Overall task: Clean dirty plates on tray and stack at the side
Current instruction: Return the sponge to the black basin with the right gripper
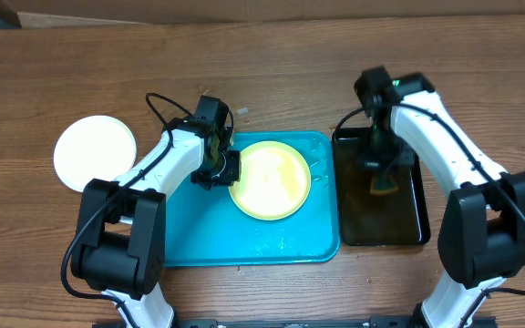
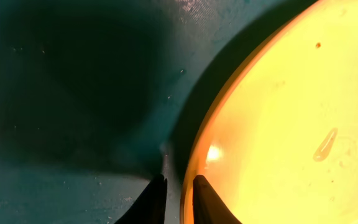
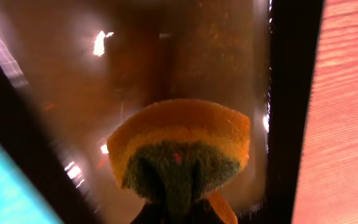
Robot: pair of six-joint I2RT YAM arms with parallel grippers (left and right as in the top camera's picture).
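A pale yellow plate lies in the turquoise tray, right of its middle. My left gripper is at the plate's left edge. In the left wrist view its fingers are slightly open around the plate's rim, one finger over the tray floor and one over the plate. A small dark speck and water drops show on the plate. A white plate lies on the table left of the tray. My right gripper is shut on a yellow-and-green sponge above the black tray.
The black tray of brownish water stands right of the turquoise tray, and its floor fills the middle of the right wrist view. Water drops lie on the turquoise tray floor. Wooden table surrounds both trays.
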